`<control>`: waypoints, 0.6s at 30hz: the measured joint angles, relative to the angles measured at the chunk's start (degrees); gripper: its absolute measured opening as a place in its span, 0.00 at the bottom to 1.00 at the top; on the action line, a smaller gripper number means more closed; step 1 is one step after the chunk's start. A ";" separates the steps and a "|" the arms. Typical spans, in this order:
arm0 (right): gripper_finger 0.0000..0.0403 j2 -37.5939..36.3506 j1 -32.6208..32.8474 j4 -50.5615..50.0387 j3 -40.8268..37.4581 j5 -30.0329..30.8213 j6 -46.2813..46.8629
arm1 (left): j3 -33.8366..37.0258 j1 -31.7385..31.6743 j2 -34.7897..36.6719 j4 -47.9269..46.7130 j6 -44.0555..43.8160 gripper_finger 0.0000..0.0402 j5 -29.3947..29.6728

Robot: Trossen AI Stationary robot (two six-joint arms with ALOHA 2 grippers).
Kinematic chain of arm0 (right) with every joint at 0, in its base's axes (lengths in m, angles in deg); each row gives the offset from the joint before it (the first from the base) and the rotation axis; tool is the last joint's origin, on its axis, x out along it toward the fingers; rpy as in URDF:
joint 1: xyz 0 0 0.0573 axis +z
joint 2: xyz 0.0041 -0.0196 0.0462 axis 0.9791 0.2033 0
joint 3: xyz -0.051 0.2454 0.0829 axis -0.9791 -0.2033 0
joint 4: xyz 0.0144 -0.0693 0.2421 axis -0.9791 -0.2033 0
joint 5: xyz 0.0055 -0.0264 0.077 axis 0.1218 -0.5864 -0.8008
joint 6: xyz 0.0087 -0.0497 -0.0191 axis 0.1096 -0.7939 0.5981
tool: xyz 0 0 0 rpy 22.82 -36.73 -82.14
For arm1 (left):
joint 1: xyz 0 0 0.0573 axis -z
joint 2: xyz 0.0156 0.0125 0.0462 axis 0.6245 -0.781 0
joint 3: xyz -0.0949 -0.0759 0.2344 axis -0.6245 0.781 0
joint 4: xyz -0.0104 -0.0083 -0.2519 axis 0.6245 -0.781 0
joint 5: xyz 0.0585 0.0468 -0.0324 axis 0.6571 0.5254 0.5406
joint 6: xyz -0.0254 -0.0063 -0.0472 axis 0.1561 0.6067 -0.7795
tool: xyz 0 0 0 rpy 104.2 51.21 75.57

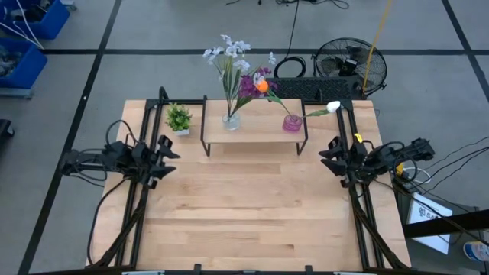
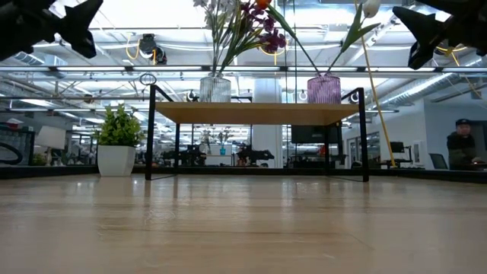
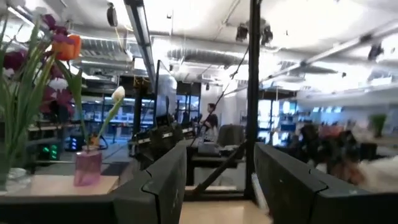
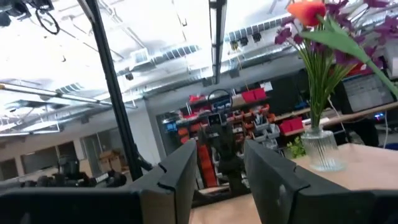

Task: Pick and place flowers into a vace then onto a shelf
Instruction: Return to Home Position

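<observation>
The shelf (image 1: 256, 130), a light wood plank on thin black legs, stands at the table's far side. On it a clear ribbed vase (image 1: 231, 120) holds the white/pale-blue spray (image 1: 229, 52) and the purple bunch (image 1: 250, 82). A pink vase (image 1: 292, 123) holds the orange bloom (image 1: 262, 87) and the white bud (image 1: 333, 106). Both vases rest on their bases (image 2: 215, 90) (image 2: 324, 89). My left gripper (image 1: 170, 149) hovers open above the table's left side. My right gripper (image 1: 327, 156) hovers open above the right side. Neither is near the flowers.
A small green potted plant (image 1: 179, 118) in a white pot stands on the table left of the shelf. Bare tabletop (image 1: 252, 206) lies between the arms and toward the near edge. A person (image 2: 460, 144) shows in the room beyond the table.
</observation>
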 joint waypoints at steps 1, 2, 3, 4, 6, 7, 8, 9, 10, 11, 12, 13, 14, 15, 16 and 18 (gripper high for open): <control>0.32 0.01 0.00 -0.08 -0.01 0.00 -0.02 | -0.02 0.00 0.01 -0.66 1.45 0.48 -0.03; 0.32 0.03 0.00 -0.22 -0.02 0.00 0.04 | -0.02 0.00 0.02 -1.87 2.99 0.48 0.01; 0.32 0.04 0.00 -0.23 -0.05 -0.04 0.10 | -0.02 0.01 0.02 -3.14 4.26 0.48 0.05; 0.32 0.04 0.00 -0.16 -0.07 -0.04 0.07 | 0.00 0.00 0.00 -4.22 5.08 0.48 0.33; 0.32 0.04 0.00 -0.14 -0.07 -0.04 0.05 | 0.00 0.00 0.00 -5.54 5.98 0.48 0.85; 0.32 0.04 0.00 -0.19 -0.07 -0.04 0.05 | 0.00 0.01 0.00 -5.98 6.02 0.48 0.88; 0.32 0.04 0.00 -0.17 -0.08 -0.04 0.05 | 0.00 0.00 0.00 -6.22 5.96 0.48 0.90; 0.32 0.04 0.00 -0.14 -0.10 -0.04 0.05 | 0.00 0.02 0.00 -6.29 5.92 0.48 0.90; 0.32 0.04 0.00 -0.17 -0.11 -0.04 0.05 | 0.00 0.00 0.00 -6.25 5.88 0.48 0.89; 0.32 0.04 0.00 -0.17 -0.11 -0.04 0.05 | 0.00 0.00 0.00 -6.23 5.89 0.48 0.90; 0.32 0.04 0.00 -0.17 -0.11 -0.04 0.05 | 0.00 0.00 0.00 -6.22 5.94 0.48 0.89; 0.32 0.04 0.00 -0.17 -0.11 -0.04 0.05 | 0.00 0.00 0.00 -6.21 6.03 0.48 0.90; 0.32 0.04 0.00 -0.17 -0.11 -0.04 0.05 | 0.00 0.00 0.00 -6.20 6.09 0.48 0.90; 0.32 0.04 0.00 -0.17 -0.11 -0.05 0.05 | 0.00 0.00 0.00 -6.20 6.02 0.48 0.90; 0.32 0.04 0.00 -0.17 -0.11 -0.06 0.05 | 0.00 0.00 0.00 -6.20 5.97 0.48 0.90; 0.32 0.04 0.00 -0.17 -0.12 -0.07 0.05 | 0.00 0.00 0.00 -6.20 6.05 0.48 0.90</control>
